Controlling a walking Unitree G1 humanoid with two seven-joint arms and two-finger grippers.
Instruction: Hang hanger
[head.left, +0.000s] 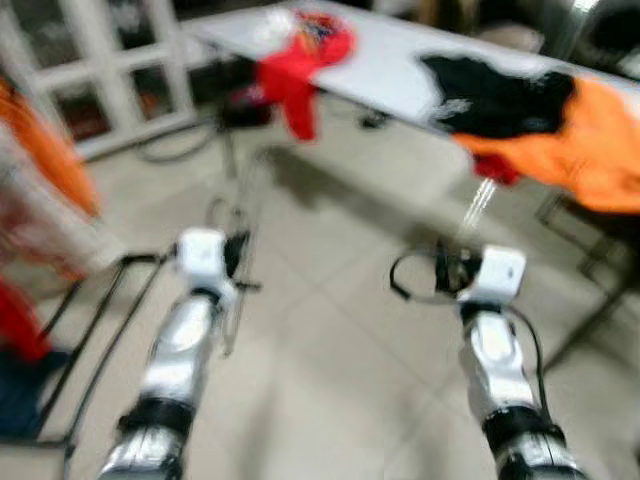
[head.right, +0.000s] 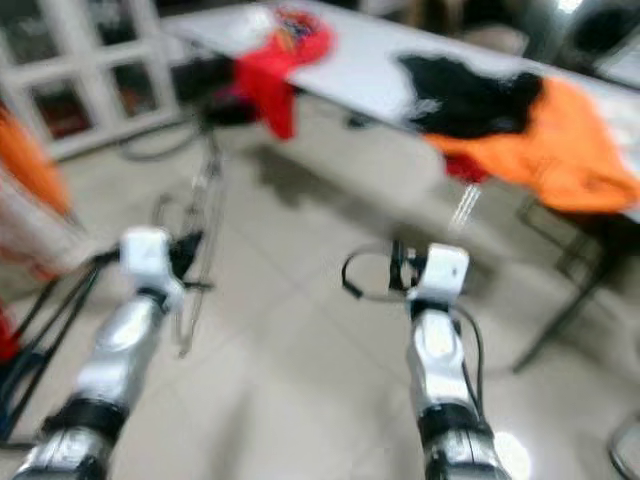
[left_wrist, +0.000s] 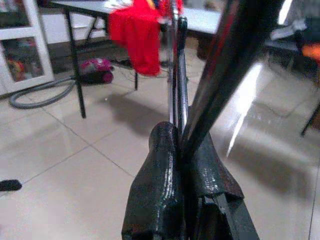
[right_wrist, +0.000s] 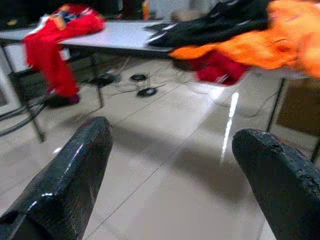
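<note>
Nearest, the left gripper (left_wrist: 182, 150) is pinched tight on a thin metal hanger (left_wrist: 176, 75) that stands up above the tiled floor (head.left: 330, 350), while the right gripper (right_wrist: 170, 155) is spread wide and holds nothing, facing the far white table (head.left: 400, 70) heaped with red, black and orange clothes (head.left: 560, 120).

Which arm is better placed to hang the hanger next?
Left. The left gripper is already shut on the hanger, and the rack stands on the robot's left. The right gripper is open, holding nothing.
</note>
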